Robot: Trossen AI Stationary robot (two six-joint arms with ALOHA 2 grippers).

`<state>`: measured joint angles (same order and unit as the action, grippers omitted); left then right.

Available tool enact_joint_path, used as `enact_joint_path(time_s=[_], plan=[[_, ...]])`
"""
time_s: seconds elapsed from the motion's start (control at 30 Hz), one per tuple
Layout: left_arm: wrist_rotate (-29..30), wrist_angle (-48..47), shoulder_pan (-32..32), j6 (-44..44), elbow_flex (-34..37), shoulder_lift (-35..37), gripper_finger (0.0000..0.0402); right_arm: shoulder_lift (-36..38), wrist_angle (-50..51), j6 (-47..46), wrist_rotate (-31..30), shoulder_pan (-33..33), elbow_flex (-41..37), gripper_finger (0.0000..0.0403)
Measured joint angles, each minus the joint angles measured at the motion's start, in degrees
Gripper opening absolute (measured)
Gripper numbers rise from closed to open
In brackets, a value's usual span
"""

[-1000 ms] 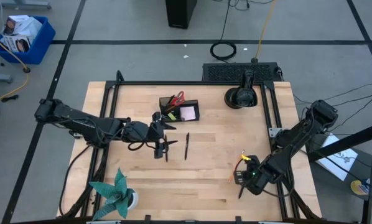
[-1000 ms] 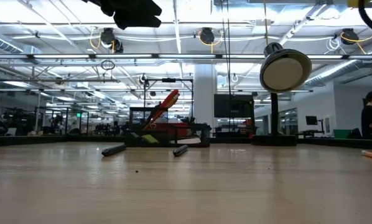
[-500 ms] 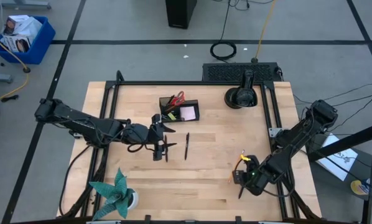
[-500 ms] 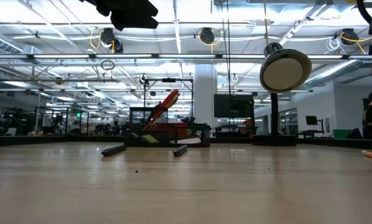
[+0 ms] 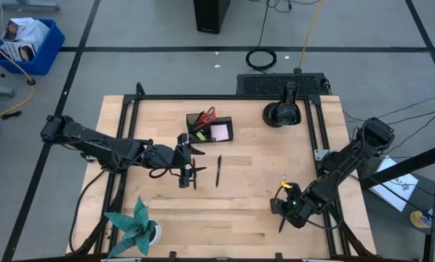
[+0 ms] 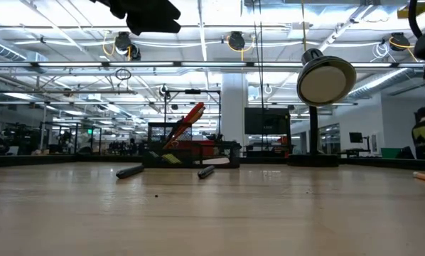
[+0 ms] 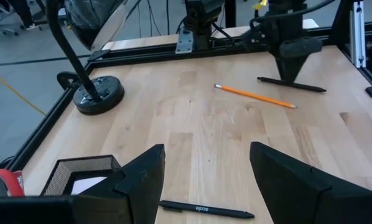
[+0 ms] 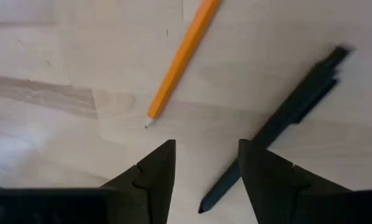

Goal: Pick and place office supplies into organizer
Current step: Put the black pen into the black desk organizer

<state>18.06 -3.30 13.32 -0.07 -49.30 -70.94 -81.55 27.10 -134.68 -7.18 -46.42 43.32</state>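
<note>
My right gripper (image 8: 206, 147) is open and points steeply down near the table's right edge. It hangs just above a black pen (image 8: 284, 117) and an orange pencil (image 8: 181, 61), which lie flat, and the pen's tip lies between its fingers. My left gripper (image 7: 203, 149) is open and empty, raised over the table's middle (image 5: 194, 161). Two more black pens (image 5: 218, 171) (image 5: 195, 177) lie flat below it. The black organizer (image 5: 210, 128) stands at the far middle with red-handled scissors (image 5: 209, 113) and a pink pad (image 5: 220, 132) in it.
A round black base with an upright post (image 5: 281, 113) stands at the far right. A teal paper plant (image 5: 136, 225) stands at the near left corner. A black frame rail (image 5: 326, 156) runs along the table's right edge, close to my right arm. Bare wood lies between the two grippers.
My right gripper has tipped a little steeper and shifted slightly toward the table's left, over the pen and pencil. Nothing on the table has moved.
</note>
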Motion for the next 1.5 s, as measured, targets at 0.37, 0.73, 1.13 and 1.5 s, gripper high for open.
enact_joint_path(time_s=[0.37, 0.73, 1.13, 1.5], plan=[[-0.1, -0.4, 0.0, 0.4, 0.0, 0.0, 0.0239, -2.0, -2.3, 0.3, 3.9, -1.7, -0.9, 0.0165], [-0.1, -0.6, 0.0, 0.8, 0.0, 0.0, 0.0239, -1.5, -3.8, 1.4, 0.9, -2.5, -0.8, 0.0164], [-0.1, -0.9, 0.0, 0.8, 0.0, 0.0, 0.0239, 3.0, 6.2, 0.2, 4.0, -2.8, -0.9, 0.0164], [-0.1, -1.3, 0.0, 0.6, 0.0, 0.0, 0.0239, 0.4, 7.5, 0.2, 4.5, -2.4, -0.8, 0.0164]])
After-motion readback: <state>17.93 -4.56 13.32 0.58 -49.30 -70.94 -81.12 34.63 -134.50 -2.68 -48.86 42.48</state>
